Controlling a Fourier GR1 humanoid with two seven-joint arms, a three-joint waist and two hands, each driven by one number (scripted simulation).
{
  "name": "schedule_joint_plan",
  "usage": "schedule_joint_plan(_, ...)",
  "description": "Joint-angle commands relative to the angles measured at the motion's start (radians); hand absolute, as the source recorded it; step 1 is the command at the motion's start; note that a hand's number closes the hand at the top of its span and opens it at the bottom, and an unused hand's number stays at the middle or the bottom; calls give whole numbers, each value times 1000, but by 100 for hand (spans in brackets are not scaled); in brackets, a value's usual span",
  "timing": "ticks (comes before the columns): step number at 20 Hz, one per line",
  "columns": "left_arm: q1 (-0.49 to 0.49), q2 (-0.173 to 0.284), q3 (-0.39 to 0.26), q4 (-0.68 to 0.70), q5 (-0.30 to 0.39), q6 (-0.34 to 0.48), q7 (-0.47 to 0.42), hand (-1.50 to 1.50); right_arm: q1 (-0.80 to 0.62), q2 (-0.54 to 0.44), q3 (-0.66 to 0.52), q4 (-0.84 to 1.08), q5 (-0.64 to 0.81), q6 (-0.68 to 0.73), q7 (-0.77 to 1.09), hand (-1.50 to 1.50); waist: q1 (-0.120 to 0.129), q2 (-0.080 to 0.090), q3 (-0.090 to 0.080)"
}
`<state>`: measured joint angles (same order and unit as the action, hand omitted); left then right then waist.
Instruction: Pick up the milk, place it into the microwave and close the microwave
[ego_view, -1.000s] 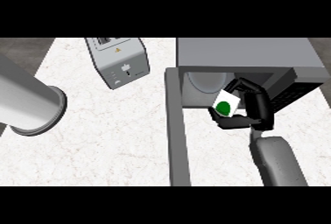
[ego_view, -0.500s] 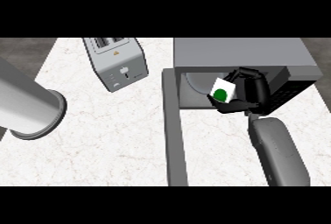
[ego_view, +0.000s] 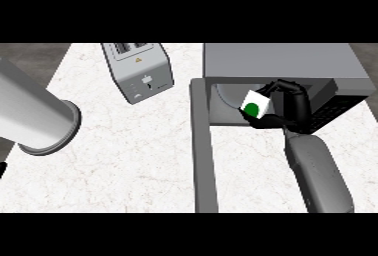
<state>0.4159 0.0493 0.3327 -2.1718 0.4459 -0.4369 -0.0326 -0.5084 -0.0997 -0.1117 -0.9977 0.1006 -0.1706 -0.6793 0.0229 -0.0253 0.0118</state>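
At the far left a large white-grey cylinder is standing on the counter, while rightward, past the toaster (ego_view: 139, 70) and open door (ego_view: 203, 150), my right hand (ego_view: 284, 107) is clasping the milk (ego_view: 255, 104) at the microwave (ego_view: 284, 62) mouth, a light, crushable carton, I judge, best gripped by its flat sides.

Quick headcount, it's a short list: one white milk carton with a green round mark (ego_view: 255, 106), one grey box-shaped microwave (ego_view: 284, 60) with its one grey door (ego_view: 204, 150) swung open, and one silver two-slot toaster (ego_view: 139, 69). That toaster has two slots on top, so count those if you like. One white speckled stone counter (ego_view: 133, 170) under it all. Robot-wise there is one grey forearm showing, and just one black right hand (ego_view: 288, 106) is actually in view.
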Motion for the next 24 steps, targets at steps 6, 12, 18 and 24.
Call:
schedule_joint_plan(6, -41, 22, -27, 20, 0, -19, 18, -150, -191, -53, -13, 170, 80, -96, 136, 150, 102, 63, -13)
schedule_joint_plan(12, -72, 22, -35, 9, -23, -5, 19, -150, -133, -39, -66, 150, 74, -209, 106, 150, 126, 71, -12)
schedule_joint_plan(18, -101, 32, -43, 30, -50, 2, 27, -150, -82, -28, -98, 106, 110, -355, 36, 150, 141, 87, -15)
schedule_joint_plan(24, -125, 56, -56, 18, -71, -9, 37, -150, -41, -39, -103, 85, 189, -440, -29, -150, 173, 98, -15)
